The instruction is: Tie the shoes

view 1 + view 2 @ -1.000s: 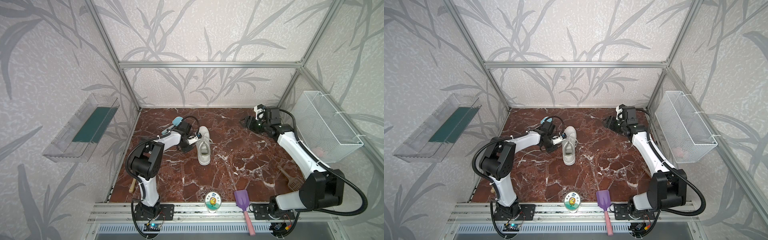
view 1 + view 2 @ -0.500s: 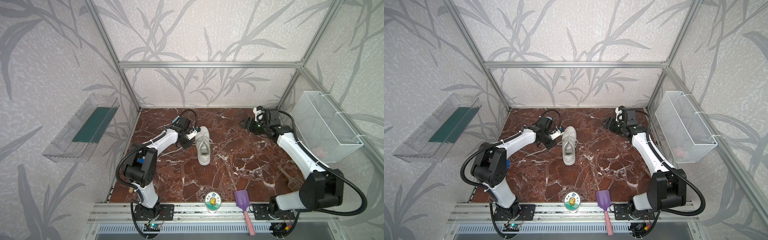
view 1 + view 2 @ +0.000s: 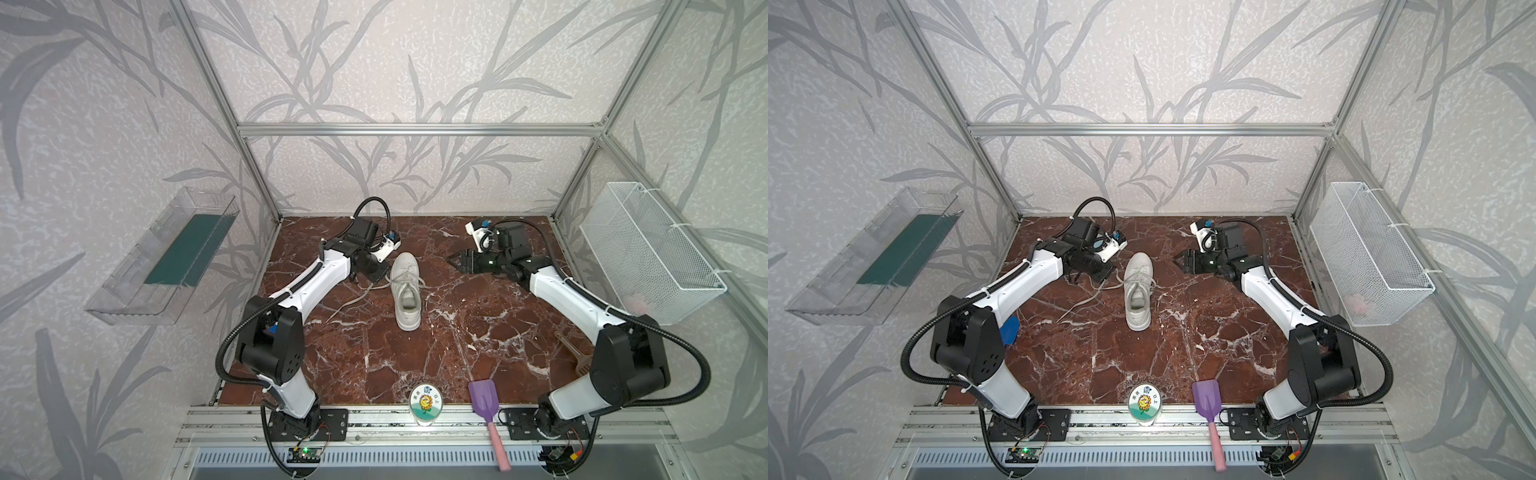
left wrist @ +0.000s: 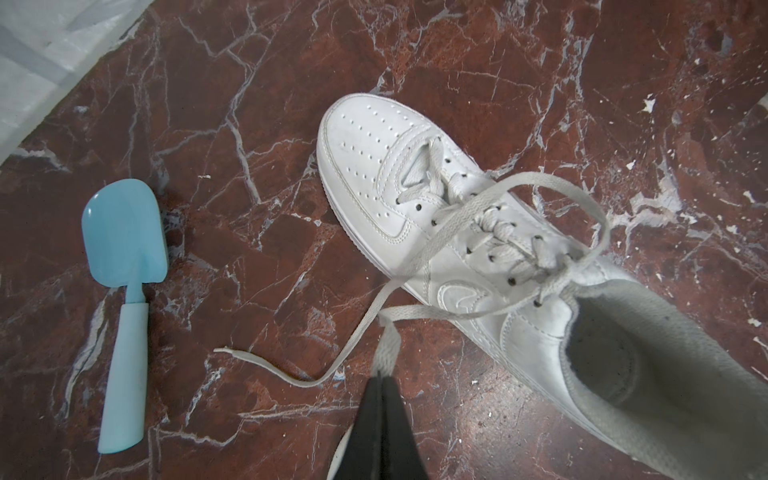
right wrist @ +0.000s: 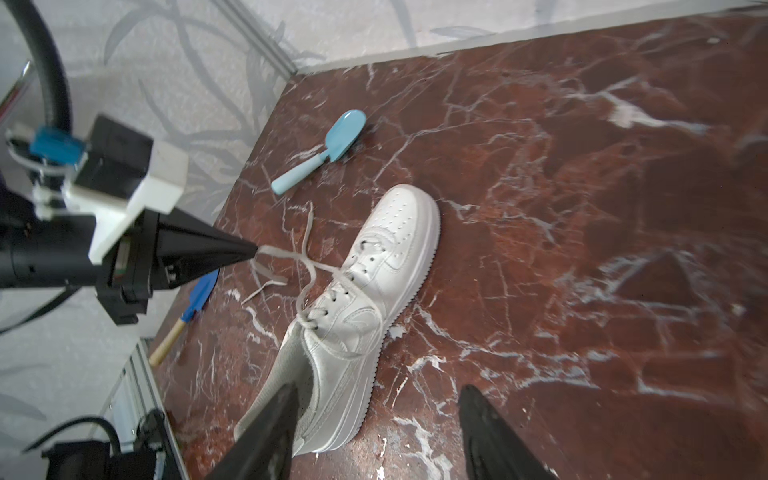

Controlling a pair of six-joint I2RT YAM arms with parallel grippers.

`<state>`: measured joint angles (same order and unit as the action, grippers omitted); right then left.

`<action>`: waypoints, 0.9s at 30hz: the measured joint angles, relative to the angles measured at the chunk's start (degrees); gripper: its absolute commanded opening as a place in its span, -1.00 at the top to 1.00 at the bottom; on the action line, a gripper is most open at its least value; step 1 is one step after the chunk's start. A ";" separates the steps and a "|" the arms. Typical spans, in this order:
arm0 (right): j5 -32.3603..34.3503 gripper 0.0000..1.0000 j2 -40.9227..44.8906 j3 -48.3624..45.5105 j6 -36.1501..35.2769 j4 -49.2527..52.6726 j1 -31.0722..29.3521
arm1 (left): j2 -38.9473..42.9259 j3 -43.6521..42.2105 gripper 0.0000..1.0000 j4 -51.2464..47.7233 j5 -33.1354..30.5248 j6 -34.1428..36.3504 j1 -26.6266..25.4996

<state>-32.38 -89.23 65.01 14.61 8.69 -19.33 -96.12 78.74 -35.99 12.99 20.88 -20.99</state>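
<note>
Mid-bench (image 3: pixel 457 345), both top views: white sneaker (image 3: pixel 406 291), upright on sole, toe to 12 o'clock, heel to 6. Laces untied.

Just beside sneaker, at its 9–10 o'clock: left claw (image 4: pixel 381 380). Tips together, clamped on flat white lace (image 4: pixel 390 338), clear in L wrist view. From pinch, a short bend, then across sneaker's side to top eyelet. Second lace (image 4: pixel 353 332) looped over tongue, down off sneaker's side, tail flat on bench, tip free, near claw but not touching.

At sneaker's 2 o'clock, near, no contact: right claw (image 5: pixel 379 387). Fingers apart, nothing between them, tips toward sneaker. Height above bench: can't tell.

Other bits:
- Light-blue toy shovel (image 4: pixel 124 232) flat on bench, abt 10–11 o'clock of sneaker, off toe, apart from it. Hidden behind L arm in top views.
- Dark-blue shovel (image 3: pixel 1010 330) w/ wooden handle near bench's 9 o'clock edge, partly behind L arm.
- Purple shovel (image 3: pixel 482 401) w/ pink handle at 6 o'clock edge, handle out over rail.
- Round tin (image 3: pixel 426 405) w/ flower lid just beside it, at its 9 o'clock.
- Wire basket (image 3: pixel 648 249) on wall at 3 o'clock; clear tray (image 3: pixel 166 257) on wall at 9 o'clock.
</note>
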 measured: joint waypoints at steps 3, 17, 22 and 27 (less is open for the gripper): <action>-2.58 -0.07 -3.85 1.33 -2.95 -2.93 -3.02 | 2.36 -0.68 1.00 0.70 -0.31 -1.25 0.02; -10.36 0.08 -20.31 11.47 -4.87 -15.76 -10.60 | 6.71 -2.86 1.00 1.68 -0.79 -3.98 0.02; -12.81 0.10 -24.13 15.80 -4.83 -17.64 -12.17 | 7.30 -2.89 1.00 1.68 -0.81 -4.17 0.13; -13.22 0.10 -26.58 18.47 -6.19 -17.00 -13.84 | 8.24 -2.89 1.00 1.64 -0.74 -4.39 0.52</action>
<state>-45.60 -115.81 83.48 8.43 -8.32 -33.17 -87.88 75.85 -34.35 12.25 16.49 -20.47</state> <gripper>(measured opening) 0.452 0.047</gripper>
